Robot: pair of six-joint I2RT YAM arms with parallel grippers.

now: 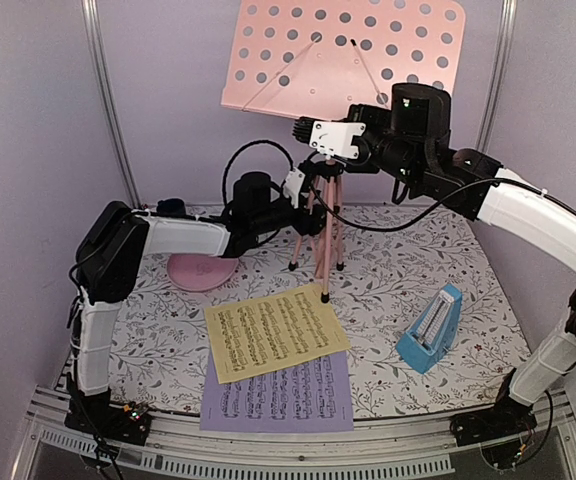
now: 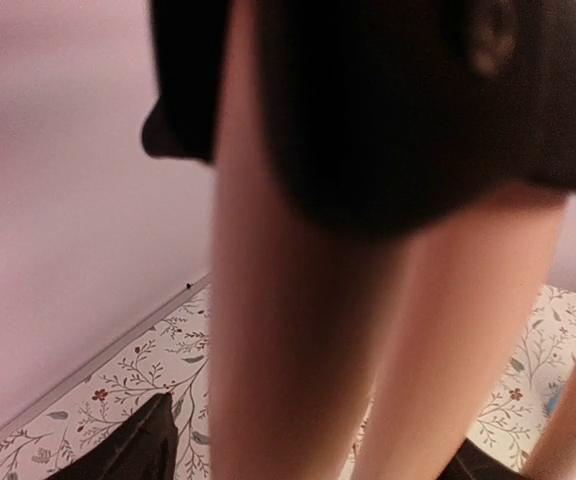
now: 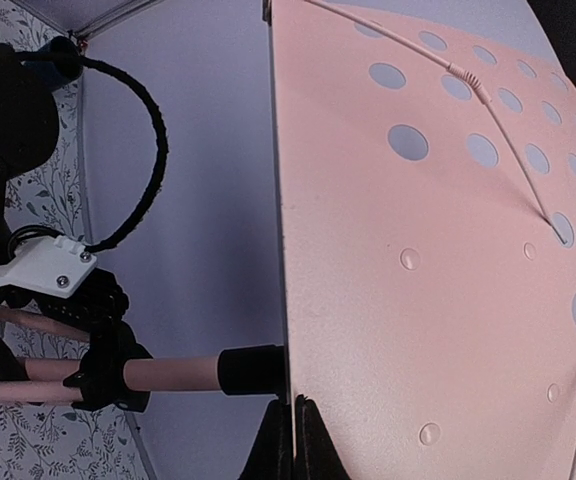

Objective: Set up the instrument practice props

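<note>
- The right gripper [image 3: 293, 440] is pinched on the edge of the pink perforated desk [image 1: 343, 55], fingers nearly together with the thin sheet between them; the desk rises from that grip, its long axis running left to right across the back of the table [image 1: 448, 260]
- The left gripper [image 2: 303, 455] sits lower, at the top of the tripod legs [image 2: 288, 330]. Its fingers are wide apart and straddle the legs, with bare floor showing beside one finger, so it looks unclamped
- The music stand [image 1: 317, 250] is upright, its post [image 3: 173, 373] meeting a black collar behind the desk. My judgement is that the desk's tilt comes next, and the right arm is already on it
- The yellow sheet [image 1: 276, 335] lies flat in front of the stand, overlapping the lavender sheet [image 1: 278, 400]
- The blue metronome [image 1: 430, 330] stands well apart, on the right arm's side
- The floral table cover is flat, and the lavender walls [image 1: 28, 120] close in just behind the desk, leaving little room to swing it backward
</note>
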